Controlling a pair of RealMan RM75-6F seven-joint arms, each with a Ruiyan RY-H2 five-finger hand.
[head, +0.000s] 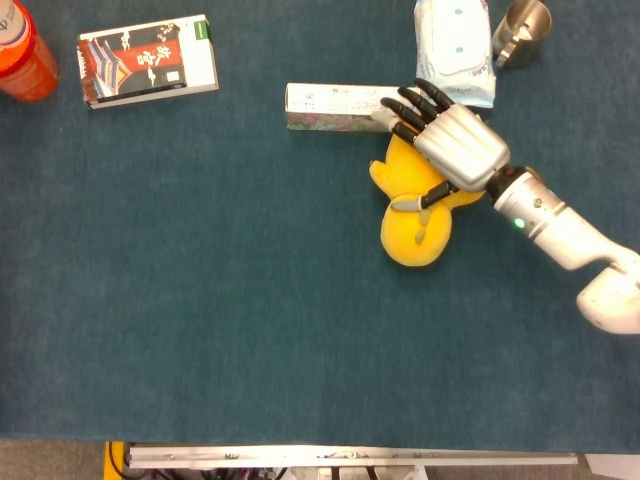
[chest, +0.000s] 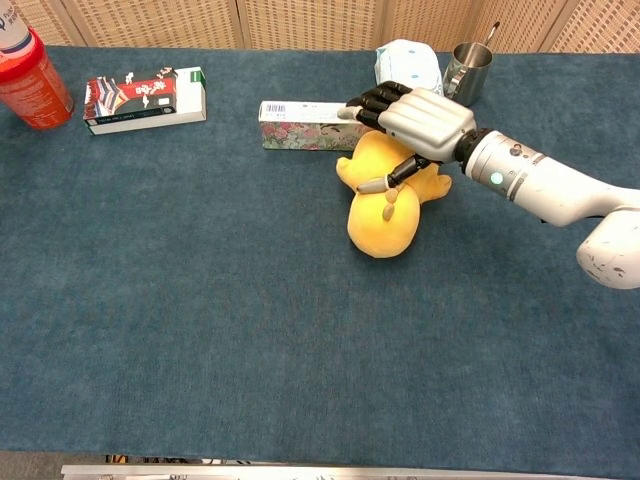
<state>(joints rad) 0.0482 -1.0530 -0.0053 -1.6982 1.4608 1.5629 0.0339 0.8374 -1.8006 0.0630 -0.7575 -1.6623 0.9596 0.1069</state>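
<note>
Contact was observed between the right robot hand (head: 452, 146) (chest: 418, 119) and the yellow plush toy (head: 418, 215) (chest: 388, 203). The palm was laid over the toy's upper part, with the dark fingers (head: 412, 104) stretched forward and slightly spread, their tips reaching over the near end of the long floral box (head: 340, 106) (chest: 303, 124). The thumb (head: 415, 199) (chest: 385, 179) was set against the toy's middle. A closed grasp could not be confirmed; the toy was seen resting on the blue bench (head: 220, 310) (chest: 200, 320). The toy was found just in front of the floral box, right of centre. Its long axis was recorded running roughly from the far edge toward the near edge, with the rounded end nearest the robot. The left robot hand was not seen in either view.
</note>
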